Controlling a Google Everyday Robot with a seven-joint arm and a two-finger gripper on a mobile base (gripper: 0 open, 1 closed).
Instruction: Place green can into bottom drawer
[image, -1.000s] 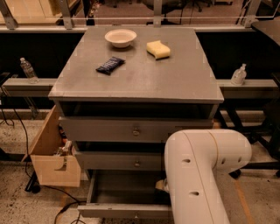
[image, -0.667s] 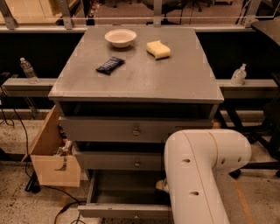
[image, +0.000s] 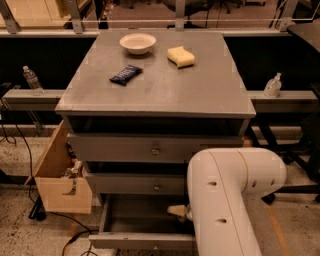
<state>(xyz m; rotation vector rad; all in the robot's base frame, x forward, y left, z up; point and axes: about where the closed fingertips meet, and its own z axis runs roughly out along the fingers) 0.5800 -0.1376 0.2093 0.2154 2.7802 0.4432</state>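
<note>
The bottom drawer (image: 131, 241) of the grey cabinet is pulled open, and its dark interior shows on the left side. My white arm (image: 225, 200) reaches down into it from the right and covers the drawer's right half. Only a small pale part of my gripper (image: 178, 211) shows inside the drawer, beside the arm. The green can is hidden from view.
On the cabinet top (image: 160, 90) are a white bowl (image: 137, 43), a yellow sponge (image: 180, 56) and a dark snack packet (image: 125, 74). The two upper drawers (image: 150, 148) are nearly closed. An open cardboard box (image: 60, 185) stands at the left. Bottles (image: 31, 80) stand on side rails.
</note>
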